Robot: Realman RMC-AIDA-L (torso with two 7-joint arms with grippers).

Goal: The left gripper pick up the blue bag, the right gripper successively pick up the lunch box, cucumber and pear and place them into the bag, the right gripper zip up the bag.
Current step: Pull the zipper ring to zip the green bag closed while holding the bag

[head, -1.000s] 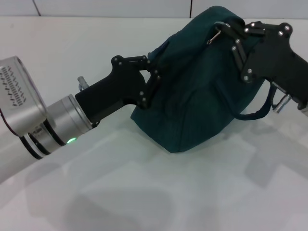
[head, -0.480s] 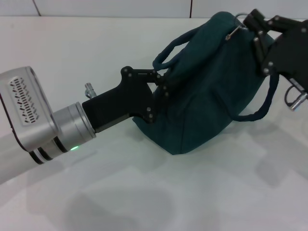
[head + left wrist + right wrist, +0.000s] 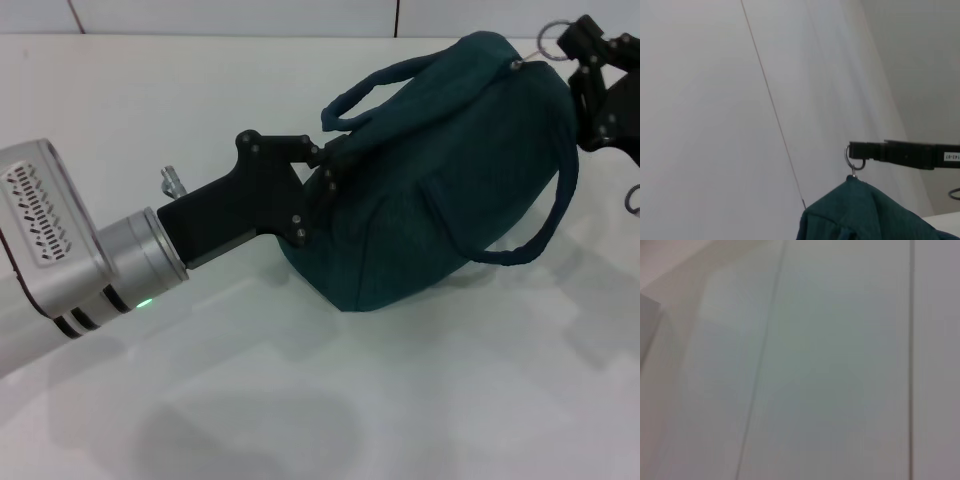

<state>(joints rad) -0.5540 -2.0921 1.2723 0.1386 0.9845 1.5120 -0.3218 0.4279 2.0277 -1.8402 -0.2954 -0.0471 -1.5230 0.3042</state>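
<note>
The blue bag (image 3: pixel 450 170) is held upright by its top over the white table, its top seam closed along its length. My left gripper (image 3: pixel 328 165), on the silver wrist, is shut on the bag's left end below one rope handle (image 3: pixel 365 95). At the upper right my right gripper (image 3: pixel 572 40) is shut on the ring zipper pull (image 3: pixel 548 35) at the bag's right end. The left wrist view shows the bag's top (image 3: pixel 865 215), the ring zipper pull (image 3: pixel 852 161) and the right gripper (image 3: pixel 854 150) holding it. The lunch box, cucumber and pear are out of view.
The white table (image 3: pixel 300 400) spreads in front of the bag, with a tiled wall behind it. The second rope handle (image 3: pixel 540 235) hangs loose at the bag's right side. The right wrist view shows only a pale surface.
My right gripper has moved right with the zipper pull. The bag has stretched out to the right behind it. My left gripper keeps its hold and has shifted only slightly.
</note>
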